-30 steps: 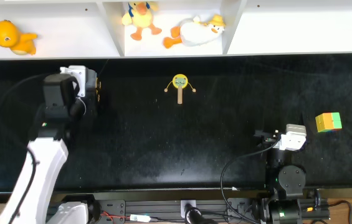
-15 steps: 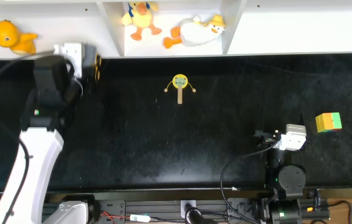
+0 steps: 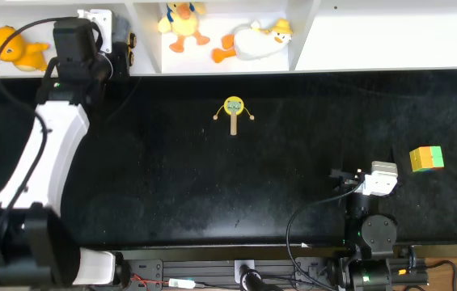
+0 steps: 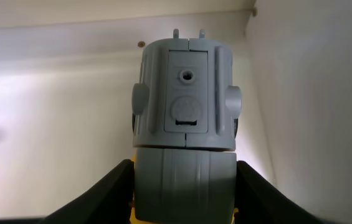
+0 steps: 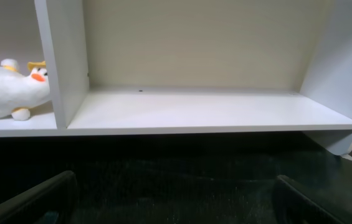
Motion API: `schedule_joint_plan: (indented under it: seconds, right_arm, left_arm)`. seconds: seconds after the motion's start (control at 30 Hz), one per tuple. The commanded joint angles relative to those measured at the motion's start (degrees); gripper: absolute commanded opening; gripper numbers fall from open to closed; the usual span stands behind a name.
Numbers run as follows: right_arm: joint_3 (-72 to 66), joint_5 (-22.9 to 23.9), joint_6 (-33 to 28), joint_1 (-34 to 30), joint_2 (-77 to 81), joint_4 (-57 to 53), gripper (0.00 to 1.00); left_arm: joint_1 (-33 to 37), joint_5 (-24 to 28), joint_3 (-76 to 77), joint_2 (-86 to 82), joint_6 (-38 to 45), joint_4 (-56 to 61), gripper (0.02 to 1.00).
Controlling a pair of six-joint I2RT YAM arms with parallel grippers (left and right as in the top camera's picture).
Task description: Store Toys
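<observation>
A grey and yellow toy truck sits upright between the fingers of my left gripper [image 4: 185, 190], which is shut on it. That gripper [image 3: 123, 44] is at the right side of the left shelf compartment [image 3: 66, 61], next to the divider wall. A yellow duck [image 3: 18, 47] lies at the same compartment's left end. On the black table are a small drum rattle [image 3: 234, 109] and a coloured cube [image 3: 426, 158]. My right gripper [image 3: 349, 179] stands open over the table near its base, left of the cube, holding nothing.
The middle compartment holds a yellow plush duck [image 3: 183, 23] and a white plush goose [image 3: 254, 40], the goose [image 5: 7, 90] also showing in the right wrist view. The right compartment [image 5: 213, 109] is bare. The black table [image 3: 171, 178] spreads wide between the arms.
My left arm has carried the toy truck from over the table's left side up into the left shelf compartment. The right arm has kept still.
</observation>
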Motion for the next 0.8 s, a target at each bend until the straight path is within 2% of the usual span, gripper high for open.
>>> schedule_joint_plan:
  seconds: [0.03,0.07,0.1,0.13,0.37,0.6,0.67,0.8]
  right_arm:
    - [-0.8,-0.3,0.4,-0.2,-0.5,0.2,0.996]
    - [-0.8,-0.3,0.4,-0.2,-0.5,0.2,0.996]
    - [-0.8,-0.3,0.4,-0.2,-0.5,0.2,0.996]
    - [-0.8,-0.3,0.4,-0.2,-0.5,0.2,0.993]
    - [-0.8,-0.3,0.4,-0.2,-0.5,0.2,0.996]
    - [-0.8,-0.3,0.4,-0.2,-0.5,0.2,0.996]
    - [-0.8,-0.3,0.4,-0.2,-0.5,0.2,0.993]
    - [-0.8,-0.3,0.4,-0.2,-0.5,0.2,0.996]
  left_arm:
    - [-0.4,0.6,2.3,1.9,0.0,1.0,0.737]
    - [-0.4,0.6,2.3,2.0,0.0,0.9,0.869]
    - [-0.4,0.6,2.2,2.0,0.0,0.5,0.961]
    - [-0.4,0.5,2.2,2.0,0.0,0.0,0.998]
    - [-0.4,-3.7,-1.9,-5.2,0.1,-5.9,0.998]
    - [-0.4,-5.6,-23.2,-31.1,0.0,-6.7,0.998]
    - [-0.4,-6.4,-30.3,-39.2,0.0,-3.9,0.998]
    - [-0.4,-6.0,-46.2,-54.2,0.4,13.4,0.996]
